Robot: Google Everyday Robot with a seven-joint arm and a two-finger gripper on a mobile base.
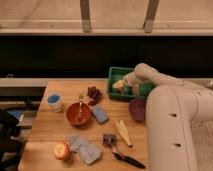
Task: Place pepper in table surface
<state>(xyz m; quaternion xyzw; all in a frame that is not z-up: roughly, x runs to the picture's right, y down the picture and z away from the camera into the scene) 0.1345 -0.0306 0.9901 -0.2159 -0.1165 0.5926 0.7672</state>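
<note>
Gripper point(127, 86) inside the green tray point(115, 74) at the worktop's point(47, 131) back edge.
Its jaws stand apart, just beside pale yellow pieces point(118, 85) in the tray. The pepper cannot be made out. A purple bowl point(137, 109) sits on the worktop just in front of the tray.

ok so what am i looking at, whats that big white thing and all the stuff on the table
The big white shape is a robot's one arm, seen by a single camera looking down at it. Its gripper is at the green tray at the back of the wooden table; whether it holds anything I cannot tell. On the table lie a blue cup, an orange bowl, a purple bowl, an apple and a pale yellow vegetable. I cannot spot the pepper.
</note>
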